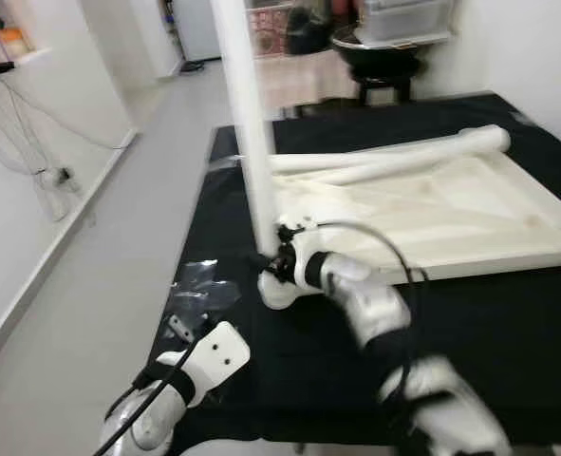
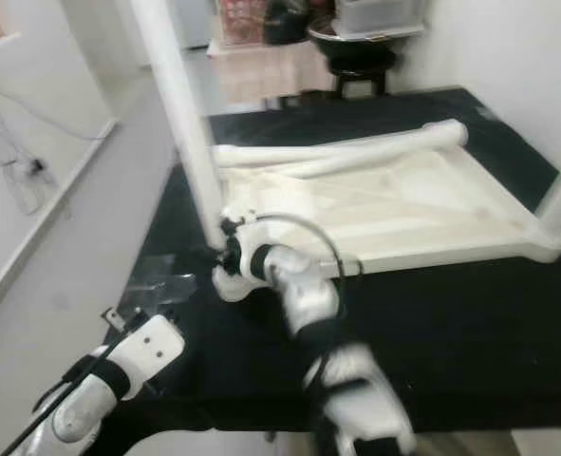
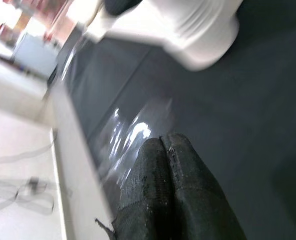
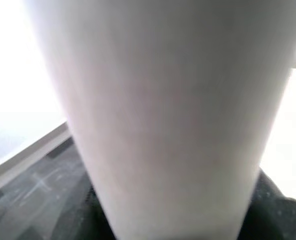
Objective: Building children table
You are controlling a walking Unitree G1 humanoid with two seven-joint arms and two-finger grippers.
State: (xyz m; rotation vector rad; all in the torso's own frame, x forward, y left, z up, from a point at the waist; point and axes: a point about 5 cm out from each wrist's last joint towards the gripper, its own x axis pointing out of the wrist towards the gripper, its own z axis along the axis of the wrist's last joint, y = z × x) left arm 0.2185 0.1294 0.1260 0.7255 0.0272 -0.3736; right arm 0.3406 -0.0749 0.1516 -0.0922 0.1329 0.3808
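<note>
Low down and closest, the left gripper [image 3: 175,165] hangs over the black mat [image 1: 508,342], near the mat's left edge. Its two black fingers [image 3: 158,200] are pressed flat together and hold nothing. Just ahead of it lies some crinkly clear tape.

Farther in, the right gripper [image 1: 278,255] is at the bottom of a tall white table leg [image 1: 244,114]. That leg stands straight up at the near left corner of the upside-down white table top [image 1: 451,214]. Its fingers look wrapped around the leg, gripping it.

I think this leg is going on now. Two more white legs [image 1: 394,152] lie loose along the far side of the table top, so they are still left to do.

On the left, the mat ends and grey floor [image 1: 100,275] begins, with lots of room. A white wall [image 1: 546,57] is close on the right.
</note>
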